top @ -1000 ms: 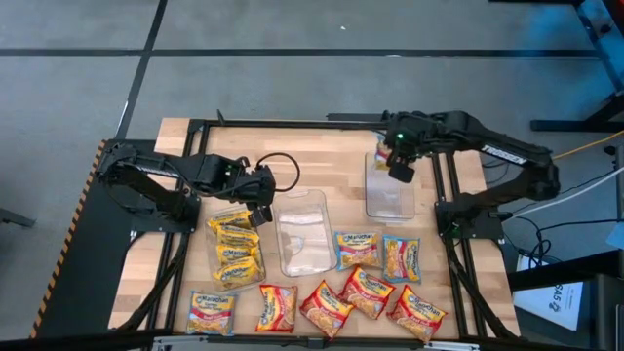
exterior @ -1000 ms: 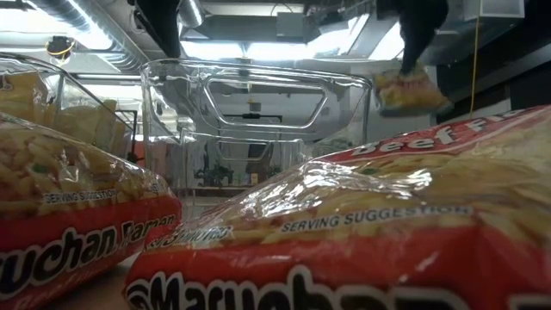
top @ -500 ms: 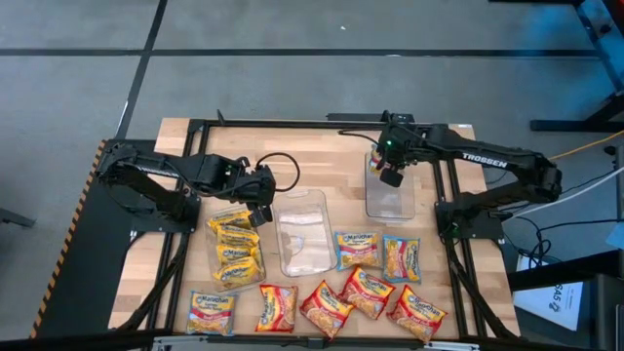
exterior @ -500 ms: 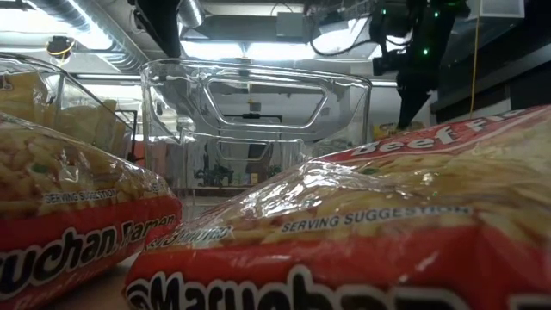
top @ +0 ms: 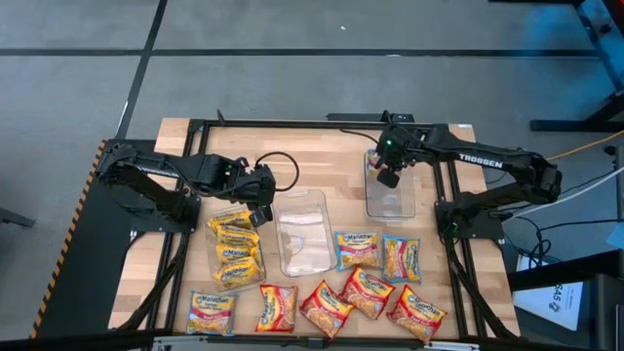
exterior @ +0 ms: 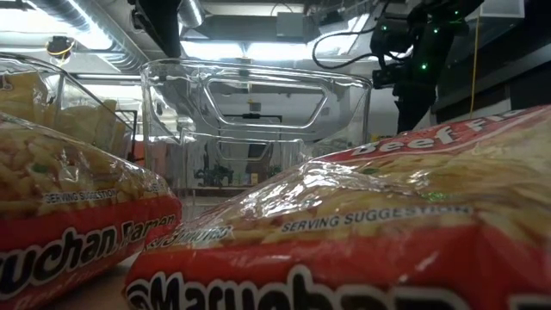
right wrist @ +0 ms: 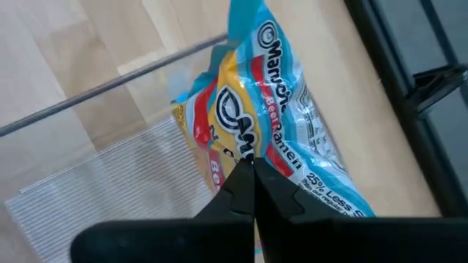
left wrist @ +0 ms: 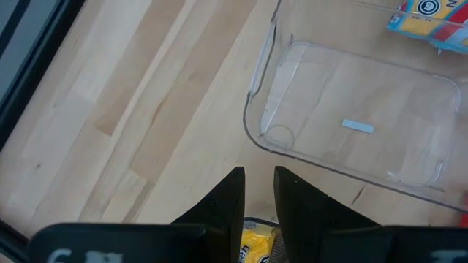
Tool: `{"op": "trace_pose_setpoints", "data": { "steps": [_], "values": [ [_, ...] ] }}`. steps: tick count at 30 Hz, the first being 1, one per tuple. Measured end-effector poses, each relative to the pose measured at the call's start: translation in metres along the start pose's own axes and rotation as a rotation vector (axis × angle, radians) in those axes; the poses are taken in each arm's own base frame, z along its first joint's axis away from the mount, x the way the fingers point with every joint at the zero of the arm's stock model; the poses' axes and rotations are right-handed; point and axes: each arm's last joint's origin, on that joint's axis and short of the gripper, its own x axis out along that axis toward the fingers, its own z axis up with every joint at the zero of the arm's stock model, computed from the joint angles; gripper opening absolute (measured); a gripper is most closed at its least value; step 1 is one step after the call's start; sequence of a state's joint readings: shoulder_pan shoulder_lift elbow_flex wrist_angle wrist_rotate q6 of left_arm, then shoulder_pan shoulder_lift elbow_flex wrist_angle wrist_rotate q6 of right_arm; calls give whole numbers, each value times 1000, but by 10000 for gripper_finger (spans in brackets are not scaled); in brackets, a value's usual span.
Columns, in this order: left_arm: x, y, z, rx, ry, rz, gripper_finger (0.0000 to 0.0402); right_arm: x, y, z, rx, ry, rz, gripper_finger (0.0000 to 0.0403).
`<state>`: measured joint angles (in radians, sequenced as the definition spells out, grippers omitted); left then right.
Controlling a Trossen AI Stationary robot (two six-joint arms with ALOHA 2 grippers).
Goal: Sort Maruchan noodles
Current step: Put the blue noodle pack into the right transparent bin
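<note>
My right gripper (top: 388,177) is over the far end of the right clear tray (top: 392,203), shut on a blue-edged Maruchan packet (right wrist: 285,109). In the low view this gripper (exterior: 411,86) shows, and a red packet (exterior: 370,224) in front hides the held packet. My left gripper (top: 261,210) hovers at the far right corner of the left tray (top: 216,255), fingers a narrow gap apart (left wrist: 257,190), touching nothing. That tray holds several yellow packets (top: 237,249). Several loose packets (top: 367,291) lie flat along the near edge. My right gripper pinches the blue-edged packet between its two shut fingers, at the packet's nearer edge (right wrist: 241,150). The fingers come from above, slanting down. The packet is tilted, and its other end (right wrist: 248,22) crosses the tray's rim (right wrist: 110,95).
The middle clear tray (top: 302,210) stands between the other two with no packets in it. A black cable loops on the table behind my left gripper (top: 283,171). Bare wood lies on the far side of the trays (top: 322,156). A black frame rail runs along the table's edges (top: 453,263).
My right gripper has moved a little toward the table's left and come down over the right tray's far end, still shut on the blue-edged packet. The packet, hanging clear in the air a second ago, has sunk out of sight in the low view.
</note>
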<state>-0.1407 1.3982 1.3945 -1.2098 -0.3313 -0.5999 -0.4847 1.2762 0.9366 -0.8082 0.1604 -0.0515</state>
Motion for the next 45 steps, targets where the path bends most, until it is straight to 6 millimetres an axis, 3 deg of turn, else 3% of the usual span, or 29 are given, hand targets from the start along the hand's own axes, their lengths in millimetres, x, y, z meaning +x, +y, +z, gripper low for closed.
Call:
{"op": "trace_pose_setpoints", "data": {
  "steps": [6,19,26,30,33,35,40,45],
  "values": [
    [0,0,0,-1,0,0,69,9,2,-8,14,41,6,6],
    [0,0,0,-1,2,-3,69,11,2,-5,52,-1,7,96],
    [0,0,0,0,2,-4,69,-16,-2,17,153,-80,52,99],
    [0,0,0,0,2,-4,69,-38,2,20,242,6,302,99],
    [0,0,0,0,2,-3,69,-47,18,7,242,196,596,99],
    [0,0,0,0,2,-3,69,-52,33,-6,207,340,678,99],
    [0,0,0,0,0,0,69,-60,74,-41,117,632,595,99],
    [0,0,0,0,0,0,69,-73,128,-65,93,687,540,99]
  ]
}}
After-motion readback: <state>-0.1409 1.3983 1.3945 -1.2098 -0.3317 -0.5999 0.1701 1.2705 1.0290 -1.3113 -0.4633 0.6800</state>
